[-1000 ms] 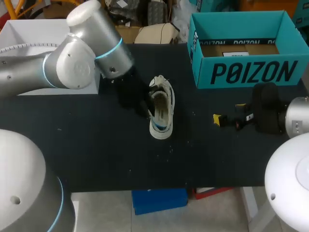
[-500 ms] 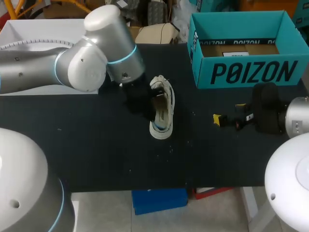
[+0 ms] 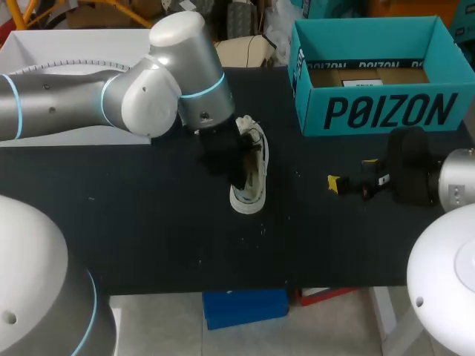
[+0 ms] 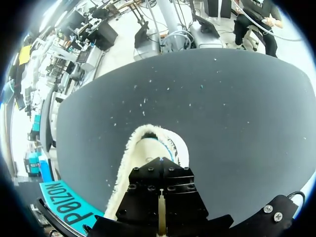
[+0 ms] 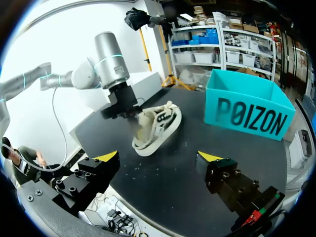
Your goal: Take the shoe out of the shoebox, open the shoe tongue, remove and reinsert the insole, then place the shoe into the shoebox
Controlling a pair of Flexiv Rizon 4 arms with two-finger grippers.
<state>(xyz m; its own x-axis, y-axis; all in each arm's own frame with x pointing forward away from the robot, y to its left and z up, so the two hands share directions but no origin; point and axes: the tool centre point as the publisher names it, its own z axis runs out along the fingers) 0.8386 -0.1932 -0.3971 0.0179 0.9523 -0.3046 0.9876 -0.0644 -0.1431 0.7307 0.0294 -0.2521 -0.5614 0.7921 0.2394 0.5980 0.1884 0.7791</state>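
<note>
A white shoe with a blue-trimmed sole stands upright on its sole mid-table, also seen from the right wrist. My left gripper reaches into the shoe's opening. From the right wrist the left gripper is shut inside the shoe, with a beige sheet lying in it, which looks like the insole. From the left wrist, its gripper is closed, with the shoe's fleecy collar just ahead. My right gripper stands open and empty to the shoe's right; its own view shows the gripper spread wide.
The teal shoebox stands open at the back right, also in the right wrist view. A white box sits at the back left, behind my left arm. Bare black tabletop lies in front of the shoe.
My left arm has swung to the right over the shoe and its gripper has closed inside the opening. The shoe has not tipped. The right arm has not moved.
</note>
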